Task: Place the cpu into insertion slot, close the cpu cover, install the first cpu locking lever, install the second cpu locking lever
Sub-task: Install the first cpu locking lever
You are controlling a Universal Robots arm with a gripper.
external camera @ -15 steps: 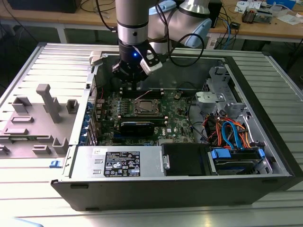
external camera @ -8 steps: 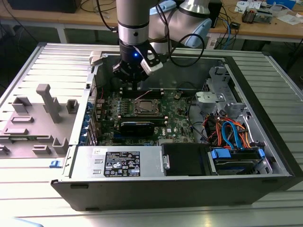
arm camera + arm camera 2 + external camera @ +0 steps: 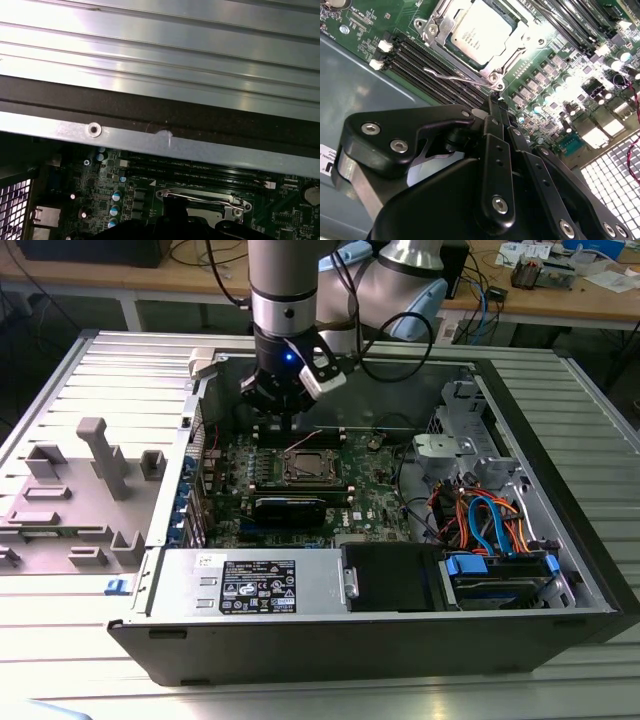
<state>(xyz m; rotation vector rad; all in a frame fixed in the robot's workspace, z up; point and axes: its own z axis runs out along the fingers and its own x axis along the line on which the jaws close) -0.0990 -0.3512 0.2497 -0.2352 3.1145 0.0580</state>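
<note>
Inside the open computer case (image 3: 560, 540), on the green circuit board (image 3: 375, 495), the cpu (image 3: 481, 31) lies flat in the insertion slot (image 3: 307, 469), its dull silver top showing through the square window of the cpu cover (image 3: 520, 42), which lies down over the socket and frames the chip. In the second wrist view a thin wire locking lever (image 3: 457, 78) runs from the near corner of the socket out over the long black memory slots (image 3: 427, 62), and seems to stand a little proud of the board rather than tucked down; the first wrist view shows a lever (image 3: 200, 198) as a bright rod across the socket's edge. The gripper (image 3: 495, 102) hangs just beyond that corner of the socket, near the lever; whether it touches the wire cannot be told. Its black fingers (image 3: 496, 150) are pressed together at the tips, with nothing seen between them. In the exterior view the gripper (image 3: 277, 410) sits above the board on the far side of the socket, close to the case's back wall.
</note>
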